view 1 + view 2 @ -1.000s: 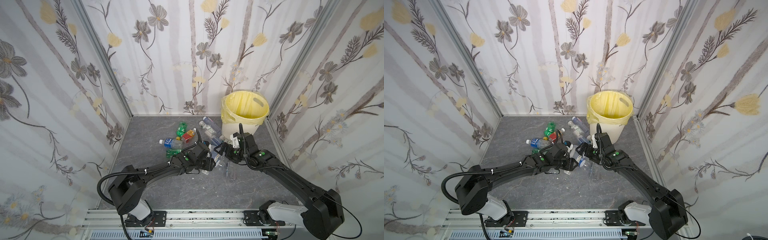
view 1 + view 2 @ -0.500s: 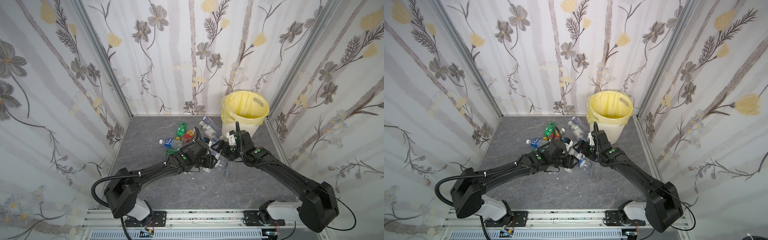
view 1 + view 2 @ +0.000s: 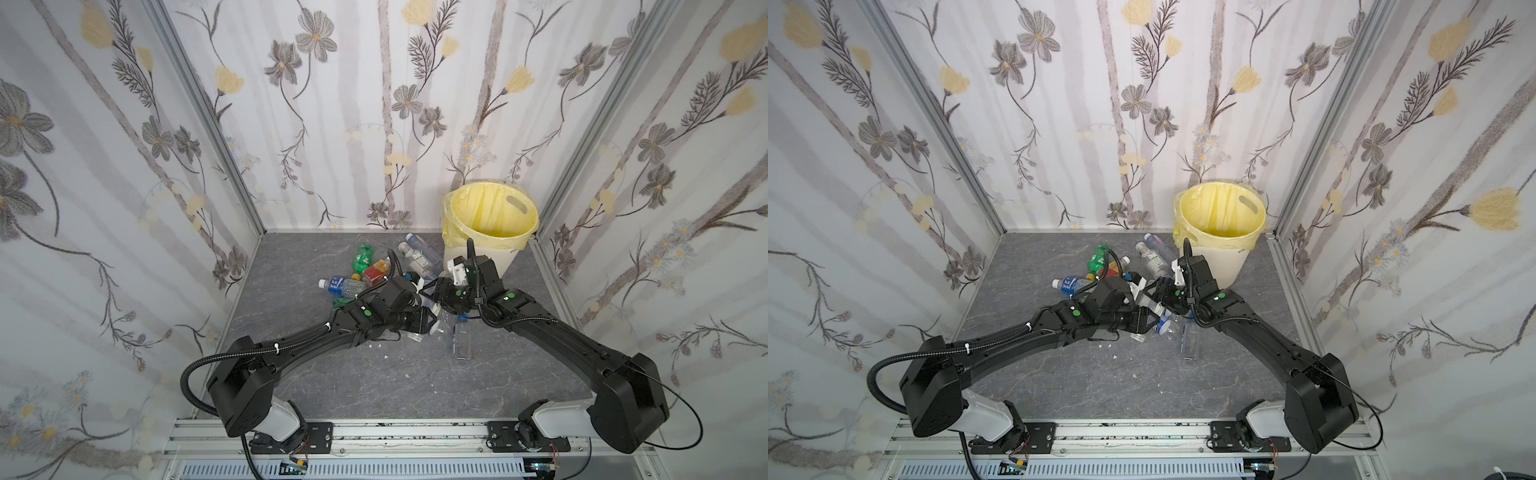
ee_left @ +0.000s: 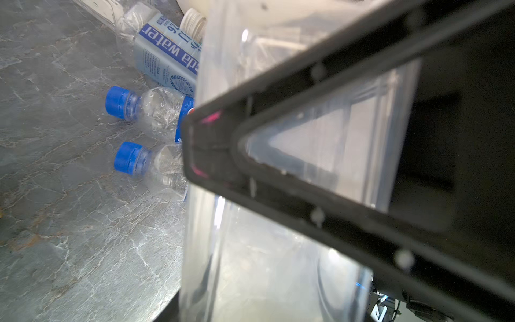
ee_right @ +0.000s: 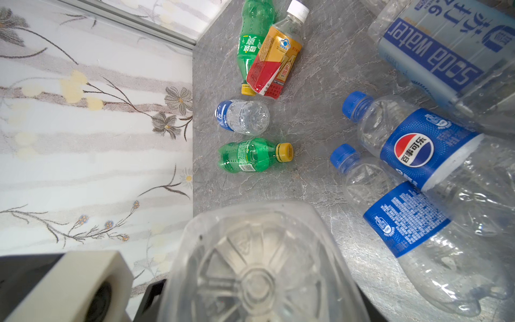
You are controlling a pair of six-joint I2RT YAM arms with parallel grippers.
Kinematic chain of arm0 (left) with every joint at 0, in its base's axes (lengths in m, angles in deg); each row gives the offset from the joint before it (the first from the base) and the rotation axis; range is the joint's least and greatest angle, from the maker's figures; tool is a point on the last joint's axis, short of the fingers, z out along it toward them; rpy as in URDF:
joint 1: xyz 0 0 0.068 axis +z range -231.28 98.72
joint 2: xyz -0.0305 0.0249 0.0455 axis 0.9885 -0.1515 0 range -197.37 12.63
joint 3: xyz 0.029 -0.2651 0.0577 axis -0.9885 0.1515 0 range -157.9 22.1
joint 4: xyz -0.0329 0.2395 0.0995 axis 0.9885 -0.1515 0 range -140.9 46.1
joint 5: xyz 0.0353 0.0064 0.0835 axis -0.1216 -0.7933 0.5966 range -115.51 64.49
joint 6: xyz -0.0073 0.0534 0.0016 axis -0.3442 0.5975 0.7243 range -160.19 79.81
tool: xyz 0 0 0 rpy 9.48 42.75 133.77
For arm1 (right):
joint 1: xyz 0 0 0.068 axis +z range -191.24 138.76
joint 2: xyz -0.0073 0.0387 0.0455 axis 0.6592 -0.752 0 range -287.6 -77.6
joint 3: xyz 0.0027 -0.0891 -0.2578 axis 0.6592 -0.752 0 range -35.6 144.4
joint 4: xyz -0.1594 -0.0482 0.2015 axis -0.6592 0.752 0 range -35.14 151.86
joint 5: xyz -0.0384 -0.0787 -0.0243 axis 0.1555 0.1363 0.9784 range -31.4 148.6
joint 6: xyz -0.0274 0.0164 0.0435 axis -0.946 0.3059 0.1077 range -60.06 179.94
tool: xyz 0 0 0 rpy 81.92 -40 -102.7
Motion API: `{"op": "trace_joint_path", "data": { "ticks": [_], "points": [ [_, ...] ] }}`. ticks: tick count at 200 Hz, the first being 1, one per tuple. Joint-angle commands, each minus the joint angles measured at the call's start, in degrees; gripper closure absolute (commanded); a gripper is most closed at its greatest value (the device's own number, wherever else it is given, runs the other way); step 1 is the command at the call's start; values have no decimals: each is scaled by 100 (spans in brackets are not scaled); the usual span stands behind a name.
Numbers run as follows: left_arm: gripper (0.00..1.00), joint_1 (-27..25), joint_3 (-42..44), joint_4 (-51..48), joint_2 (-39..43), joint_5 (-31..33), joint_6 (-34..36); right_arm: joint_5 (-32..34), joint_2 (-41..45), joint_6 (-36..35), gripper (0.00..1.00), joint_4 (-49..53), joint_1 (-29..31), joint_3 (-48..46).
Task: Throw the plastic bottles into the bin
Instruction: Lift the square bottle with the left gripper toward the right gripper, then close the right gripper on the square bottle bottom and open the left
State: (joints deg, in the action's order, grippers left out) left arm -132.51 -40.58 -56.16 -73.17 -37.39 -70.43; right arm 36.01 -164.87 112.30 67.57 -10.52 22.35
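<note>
Clear plastic is the catch of the moment. One clear bottle (image 4: 250, 264) is pinched in the fingers (image 4: 211, 145) of the left gripper (image 3: 430, 320) above the middle of the grey counter (image 3: 374, 374), and its ribbed base fills the right wrist view. The right gripper (image 3: 441, 296) sits just beside it, nose to nose with the left. Whether its own fingers are open or closed on that bottle cannot be told. The bin (image 3: 505, 262) stands in the counter's far right corner, and no bottle shows in its yellow liner in either top view. Every other bottle in sight lies on the counter. A green bottle (image 3: 365, 257) touches an orange-red bottle (image 3: 376, 269) toward the far edge, and a second green bottle (image 5: 253, 154) lies near them. Two blue-capped cola bottles (image 5: 412, 145) lie side by side next to a soda water bottle (image 5: 434, 50). The job looks barely begun, with the held bottle yet to reach the bin and the rest waiting.
</note>
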Motion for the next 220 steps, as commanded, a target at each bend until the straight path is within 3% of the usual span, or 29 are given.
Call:
{"op": "trace_joint_path", "data": {
  "ticks": [1, 100, 136, 220],
  "points": [
    [43, 41, 43, 116, 70, 132, 55, 104, -49, 56, 47, -62, -2, 74],
    [26, 113, 238, 74, 370, 142, 53, 189, -290, -170, 51, 154, -7, 411],
    [14, 138, 230, -14, 540, 212, 62, 320, -361, -422, 52, 488, -53, 824],
    [0, 139, -446, -455, 776, 533, 311, 439, -618, -810, 53, 1074, -466, 1969]
  ]
}}
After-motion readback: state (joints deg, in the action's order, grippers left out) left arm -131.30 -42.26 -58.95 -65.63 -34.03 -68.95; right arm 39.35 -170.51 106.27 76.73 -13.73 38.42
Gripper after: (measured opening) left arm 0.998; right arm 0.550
